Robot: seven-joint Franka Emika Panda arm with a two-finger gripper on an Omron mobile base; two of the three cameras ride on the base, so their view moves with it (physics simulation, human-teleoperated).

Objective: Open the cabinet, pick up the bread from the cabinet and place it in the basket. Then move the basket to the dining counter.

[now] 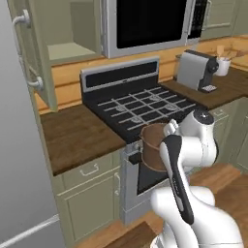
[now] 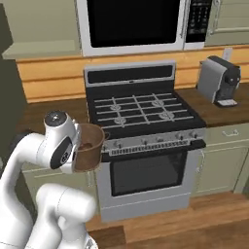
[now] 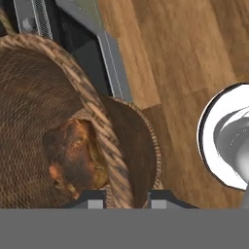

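Hand view, gripper (image 3: 127, 198) pinching the basket (image 3: 29, 97) by its rim, bread (image 3: 73, 158) lying inside, basket hanging mid-air just beside the stove (image 2: 146, 116) front edge, wood floor (image 3: 194, 48) open below, no readable writing

Glossy white rounded arm (image 1: 193, 203), dark joints
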